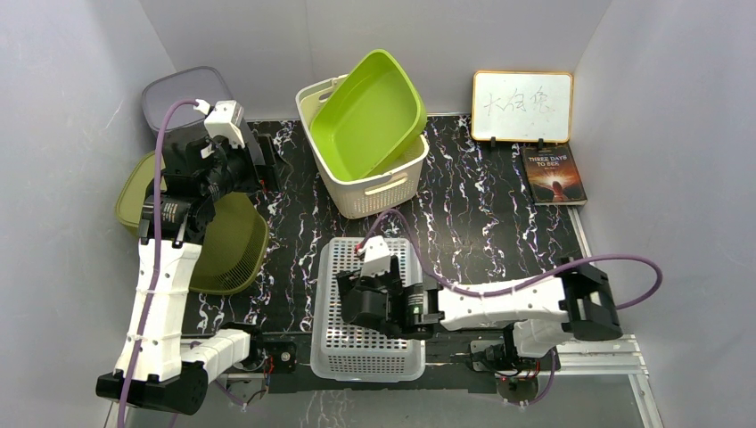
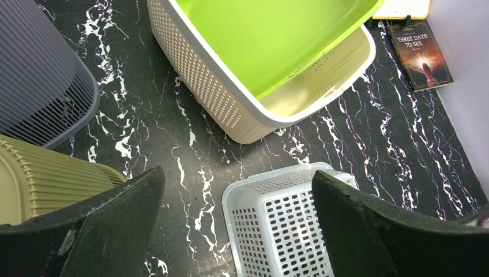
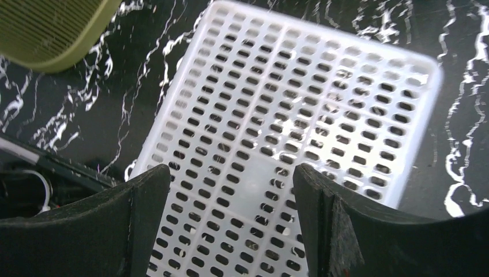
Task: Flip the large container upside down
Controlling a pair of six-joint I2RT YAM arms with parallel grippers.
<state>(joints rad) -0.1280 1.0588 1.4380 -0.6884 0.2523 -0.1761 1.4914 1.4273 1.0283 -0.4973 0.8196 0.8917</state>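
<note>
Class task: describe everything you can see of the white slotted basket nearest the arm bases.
The white basket is rectangular, seemingly plastic, with rounded corners and rows of small slots over its walls and broad flat face. It appears to lie base up on the black marbled table, at its near edge between the arm bases. The right gripper hovers open above it.

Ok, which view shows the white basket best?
Top external: the white basket shows almost whole, the right arm crossing its middle. Right wrist gives a cropped close-up of perforated surface; left wrist, one end.
</note>
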